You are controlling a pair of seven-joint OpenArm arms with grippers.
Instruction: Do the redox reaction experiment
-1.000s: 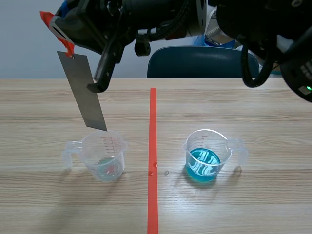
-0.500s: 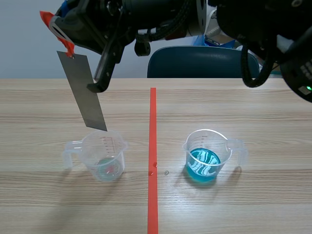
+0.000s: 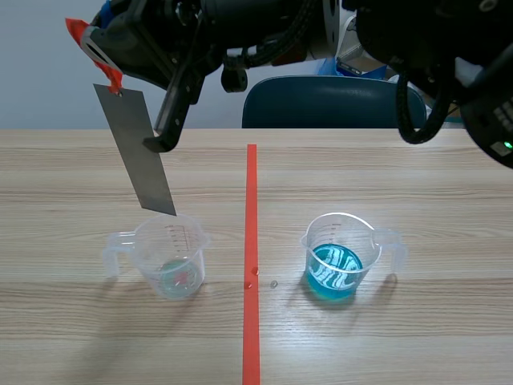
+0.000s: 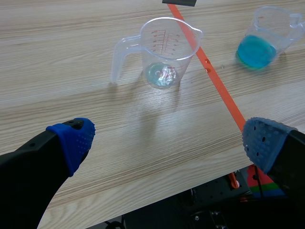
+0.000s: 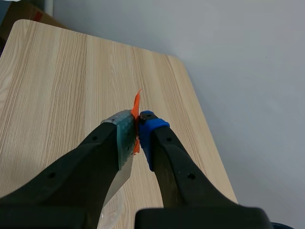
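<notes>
A grey metal strip [image 3: 136, 152] with an orange tab [image 3: 80, 32] hangs tilted from my right gripper [image 3: 100, 56], which is raised at the far left. Its lower corner sits just over the rim of the left clear measuring cup [image 3: 171, 255], which holds a little pale liquid. In the right wrist view the right gripper [image 5: 138, 126] is shut on the orange tab [image 5: 136, 107]. The second cup [image 3: 337, 257], right of the tape line, holds blue liquid. My left gripper [image 4: 167, 143] is open low above the table, with the left cup [image 4: 164, 52] ahead of it and the blue cup [image 4: 267, 38] further off.
An orange-red tape line [image 3: 251, 257] runs down the table between the cups, with small drops [image 3: 272, 283] beside it. A blue chair back [image 3: 333, 103] stands behind the far edge. My black right arm crosses the top of the scene view.
</notes>
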